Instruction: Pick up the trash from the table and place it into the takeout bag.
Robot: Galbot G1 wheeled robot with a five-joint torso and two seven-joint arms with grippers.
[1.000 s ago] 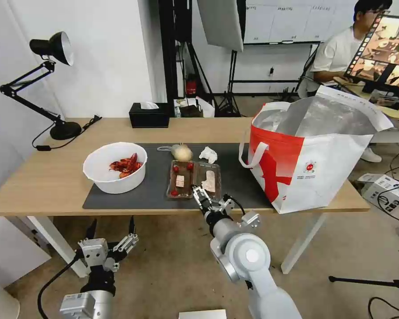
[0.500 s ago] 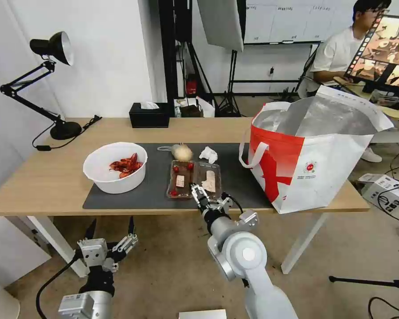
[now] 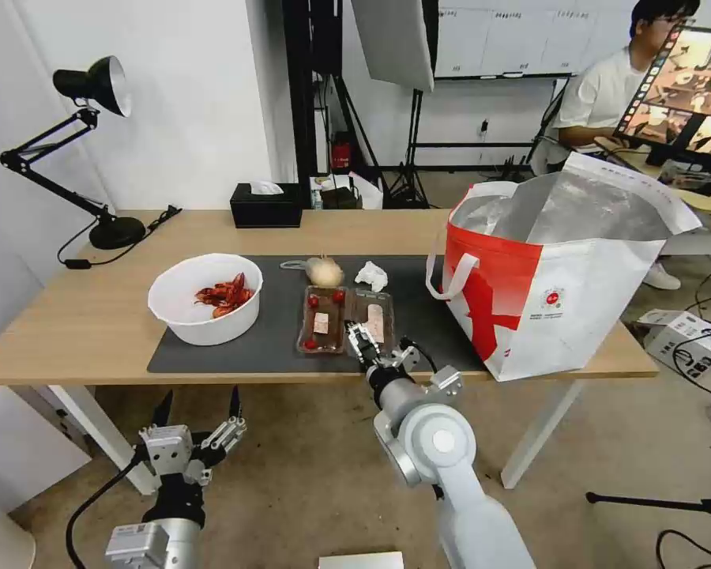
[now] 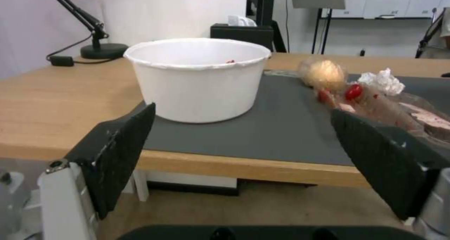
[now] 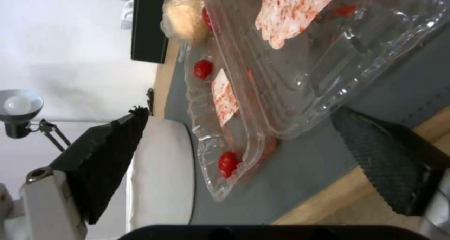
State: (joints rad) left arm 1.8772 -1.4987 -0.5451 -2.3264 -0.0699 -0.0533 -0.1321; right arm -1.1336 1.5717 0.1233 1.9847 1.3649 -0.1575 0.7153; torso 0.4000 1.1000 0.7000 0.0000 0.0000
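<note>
A white round bowl (image 3: pixel 205 299) with red shells inside sits at the mat's nine o'clock end on the bench (image 3: pixel 79 324). At the mat's centre lies a clear two-part tray (image 3: pixel 344 318) of scraps. At the tray's twelve o'clock rest a beige lump in clear wrap (image 3: pixel 324 272) and a crumpled white tissue (image 3: pixel 371 276). At three o'clock stands the open white-and-red bag (image 3: pixel 557 284), upright, foil-lined.

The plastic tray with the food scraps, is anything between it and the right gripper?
Nothing visible. The open right gripper is at the near edge of the clear tray, with only bare dark mat around that edge; the bowl sits apart to the left.
</note>
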